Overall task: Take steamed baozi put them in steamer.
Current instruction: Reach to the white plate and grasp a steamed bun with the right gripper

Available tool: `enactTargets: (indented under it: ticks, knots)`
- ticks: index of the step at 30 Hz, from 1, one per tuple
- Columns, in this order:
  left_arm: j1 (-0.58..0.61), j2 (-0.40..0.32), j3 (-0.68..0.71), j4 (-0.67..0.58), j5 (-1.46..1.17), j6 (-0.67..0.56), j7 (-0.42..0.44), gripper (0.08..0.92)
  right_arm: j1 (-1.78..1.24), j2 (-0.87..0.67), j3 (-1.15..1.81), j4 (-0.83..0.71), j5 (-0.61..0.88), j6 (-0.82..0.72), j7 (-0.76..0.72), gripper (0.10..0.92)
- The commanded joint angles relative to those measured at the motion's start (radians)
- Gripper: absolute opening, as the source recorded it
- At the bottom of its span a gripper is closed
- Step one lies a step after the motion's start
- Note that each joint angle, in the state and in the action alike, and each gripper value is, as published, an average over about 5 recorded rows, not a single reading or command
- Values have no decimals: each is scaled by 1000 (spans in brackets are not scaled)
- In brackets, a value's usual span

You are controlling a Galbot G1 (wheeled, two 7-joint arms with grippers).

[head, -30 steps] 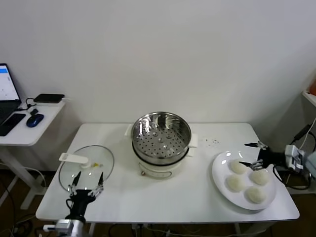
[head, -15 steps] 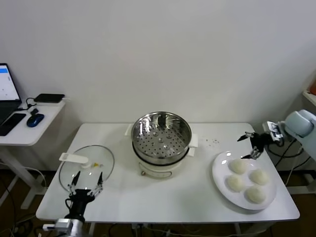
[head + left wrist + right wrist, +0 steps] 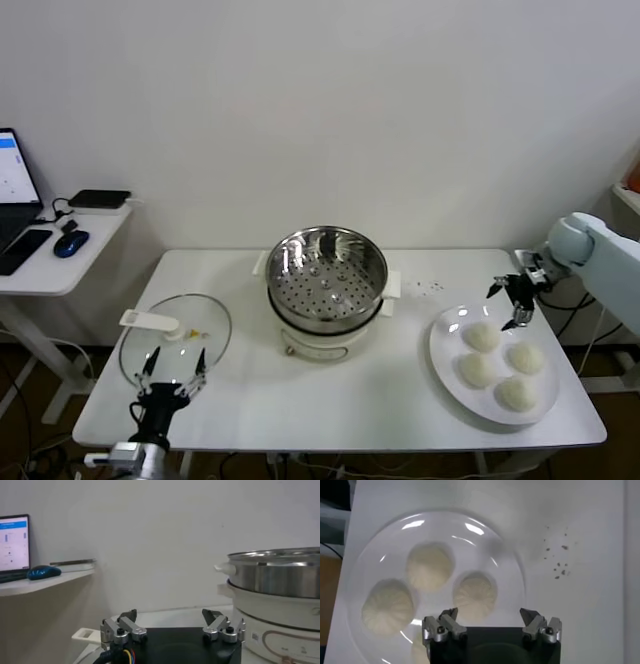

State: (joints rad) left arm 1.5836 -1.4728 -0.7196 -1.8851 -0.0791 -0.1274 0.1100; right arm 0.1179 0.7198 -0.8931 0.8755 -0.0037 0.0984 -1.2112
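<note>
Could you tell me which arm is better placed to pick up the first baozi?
Right. The right gripper hangs open just above the baozi on the plate; the left gripper sits far across the table by the glass lid.

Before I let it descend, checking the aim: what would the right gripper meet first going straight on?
Probably the baozi nearest the steamer, on the plate; the right gripper hangs open above it.

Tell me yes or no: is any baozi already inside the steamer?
No. The steamer shows only its bare perforated tray, and all four baozi lie on the white plate.
</note>
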Motion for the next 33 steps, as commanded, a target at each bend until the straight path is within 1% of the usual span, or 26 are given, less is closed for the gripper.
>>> enactTargets:
  ticks: [1,18,33]
  knots:
    - [-2,0,-3,4,1,3,-2,823,-57,39,5,-36,-37,5,-10,823]
    - [-1,0,-5,8,-2,3,-4,823,-102,88,107,-101,-119,29,24,823]
    - [1,-3,-7,7,-2,3,-5,823,-115,103,134,-111,-148,30,26,818]
